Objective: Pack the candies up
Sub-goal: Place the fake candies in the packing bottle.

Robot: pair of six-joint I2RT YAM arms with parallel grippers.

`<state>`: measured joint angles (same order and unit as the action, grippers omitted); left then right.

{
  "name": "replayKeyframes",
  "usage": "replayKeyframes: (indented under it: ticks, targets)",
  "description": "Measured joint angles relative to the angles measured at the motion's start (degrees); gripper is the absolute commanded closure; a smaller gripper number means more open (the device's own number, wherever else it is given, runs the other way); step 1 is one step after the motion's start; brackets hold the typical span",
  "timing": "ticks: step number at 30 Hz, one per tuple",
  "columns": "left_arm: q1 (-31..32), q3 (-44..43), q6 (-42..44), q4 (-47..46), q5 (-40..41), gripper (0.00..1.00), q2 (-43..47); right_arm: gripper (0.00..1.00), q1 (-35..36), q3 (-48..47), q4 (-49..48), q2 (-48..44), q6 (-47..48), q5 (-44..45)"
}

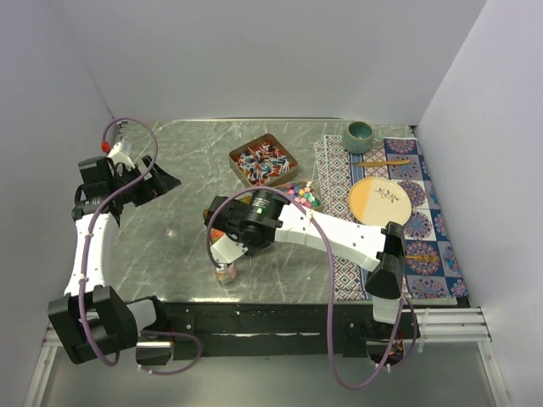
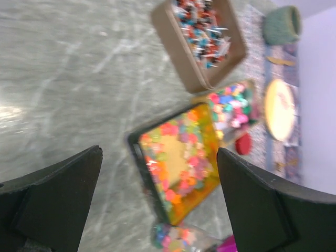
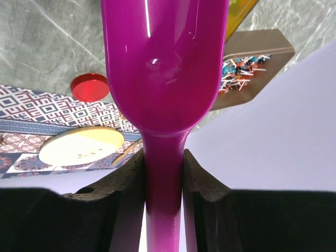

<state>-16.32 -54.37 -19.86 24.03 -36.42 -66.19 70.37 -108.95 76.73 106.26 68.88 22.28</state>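
The candies lie in three open containers: wrapped pieces in a brown tray (image 1: 263, 159) (image 2: 205, 37), pastel balls (image 1: 301, 197) (image 2: 231, 105) in a light brown box, and jelly bits in a yellow tray (image 2: 178, 163). A small clear jar (image 1: 225, 273) (image 2: 178, 236) on the table holds some mixed candies. My right gripper (image 3: 164, 157) (image 1: 225, 248) is shut on the handle of the purple scoop (image 3: 165, 68), high above the yellow tray. My left gripper (image 2: 159, 152) (image 1: 161, 181) hangs open at the left, apart from the trays and holding nothing.
A red lid (image 2: 243, 143) (image 3: 89, 86) lies beside the pastel balls. On the patterned mat (image 1: 424, 229) at the right stand a green bowl (image 1: 359, 136) and a yellow-and-white plate (image 1: 379, 201). White walls close in the table on three sides.
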Motion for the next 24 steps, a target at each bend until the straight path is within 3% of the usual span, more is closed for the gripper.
replayKeyframes:
  ticks: [8,10,12,14,16,17,18,24]
  targets:
    - [0.0,-1.0,-5.8,-5.0,-14.0,0.01,-4.3,1.0,-1.8,-5.1,0.2,-0.7,-4.4,-1.9]
    - [0.0,-1.8,-7.1,-7.4,-18.1,0.11,-5.1,1.0,-3.9,-7.7,-0.5,-0.7,-6.6,-3.2]
    - [0.1,-2.7,-8.7,-10.3,-22.1,0.39,-6.1,1.0,-7.0,-9.1,-1.9,-0.7,-8.7,-5.1]
    - [0.6,-4.1,-10.1,-12.9,-25.9,0.74,-7.7,1.0,-10.5,-9.0,-3.9,-0.7,-10.2,-7.2]
    - [1.5,-5.6,-11.6,-14.7,-28.9,0.81,-10.0,1.0,-14.2,-8.5,-6.6,-0.4,-11.5,-9.2]
    - [2.3,-6.3,-11.8,-15.5,-30.6,0.94,-11.5,1.0,-15.7,-8.2,-7.8,-0.2,-12.0,-9.9]
    - [3.2,-7.0,-12.3,-15.8,-31.7,0.99,-13.0,1.0,-17.3,-8.0,-9.1,0.2,-12.5,-11.0]
    - [10.0,-7.8,-11.2,-14.4,-34.9,0.97,-18.9,1.0,-21.2,-8.5,-15.8,4.8,-14.9,-16.9]
